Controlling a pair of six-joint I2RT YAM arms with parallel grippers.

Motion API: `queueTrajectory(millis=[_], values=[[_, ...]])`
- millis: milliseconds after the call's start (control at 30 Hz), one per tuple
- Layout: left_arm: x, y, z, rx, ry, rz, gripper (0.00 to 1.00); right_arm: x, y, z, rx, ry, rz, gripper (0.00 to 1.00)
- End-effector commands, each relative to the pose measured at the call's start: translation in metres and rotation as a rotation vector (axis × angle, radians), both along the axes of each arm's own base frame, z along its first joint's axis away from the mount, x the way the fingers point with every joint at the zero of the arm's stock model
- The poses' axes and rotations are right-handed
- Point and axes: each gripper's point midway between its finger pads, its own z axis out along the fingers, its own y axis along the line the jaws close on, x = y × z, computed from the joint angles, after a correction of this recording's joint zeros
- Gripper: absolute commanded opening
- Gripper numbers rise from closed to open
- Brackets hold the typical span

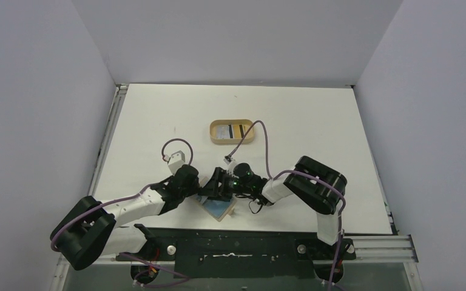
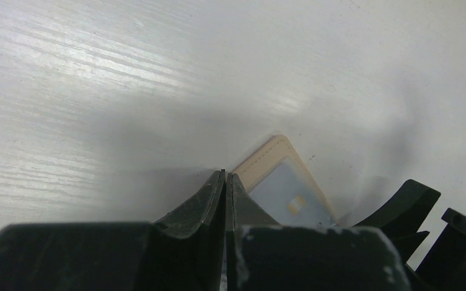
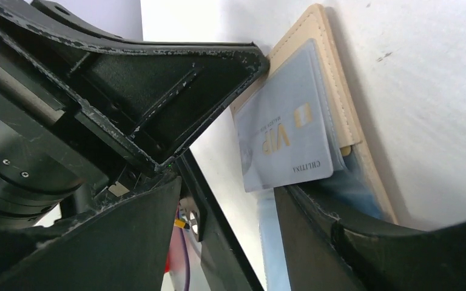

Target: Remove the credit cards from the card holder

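Right wrist view shows my right gripper point(image 3: 227, 188) spread wide at the edge of the light blue card point(image 3: 282, 136) poking from the card holder point(image 3: 340, 91), while my closed left gripper point(image 2: 225, 174) presses its corner, apparently steadying it.

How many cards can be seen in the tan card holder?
1: a light blue-grey plastic VIP card sticking partway out of the flat tan stitched card holder. A bluish layer beneath it may be a second card; I cannot tell.

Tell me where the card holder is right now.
In the top view the card holder lies centrally by the table's near edge, beneath the left pincer and right pincer, which meet over it.
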Motion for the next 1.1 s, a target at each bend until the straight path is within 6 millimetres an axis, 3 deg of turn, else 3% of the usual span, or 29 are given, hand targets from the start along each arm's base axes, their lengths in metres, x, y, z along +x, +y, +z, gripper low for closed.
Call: queueTrajectory(millis=[0, 300, 533, 667, 733, 900, 1067], values=[[-0.016, -0.027, 0.001, -0.089, 0.062, -0.102, 0.0, 0.009, 0.015, 0.024, 0.049, -0.061, -0.036, 0.62], [-0.017, -0.025, 0.001, -0.09, 0.063, -0.096, 0.0, 0.032, -0.032, 0.011, -0.13, -0.088, -0.224, 0.71], [-0.02, -0.023, -0.001, -0.106, 0.075, -0.086, 0.0, 0.046, -0.055, 0.011, -0.133, -0.1, -0.33, 0.71], [-0.021, -0.022, -0.001, -0.113, 0.073, -0.08, 0.0, 0.057, -0.051, 0.019, -0.074, -0.107, -0.31, 0.7], [-0.021, -0.022, 0.0, -0.116, 0.071, -0.078, 0.0, 0.057, -0.04, 0.024, -0.045, -0.116, -0.255, 0.69], [-0.021, -0.021, -0.002, -0.114, 0.076, -0.07, 0.0, 0.042, -0.011, 0.026, 0.016, -0.084, -0.132, 0.67], [-0.022, -0.02, -0.001, -0.122, 0.069, -0.062, 0.0, 0.03, -0.015, 0.014, -0.028, -0.042, -0.121, 0.67]])
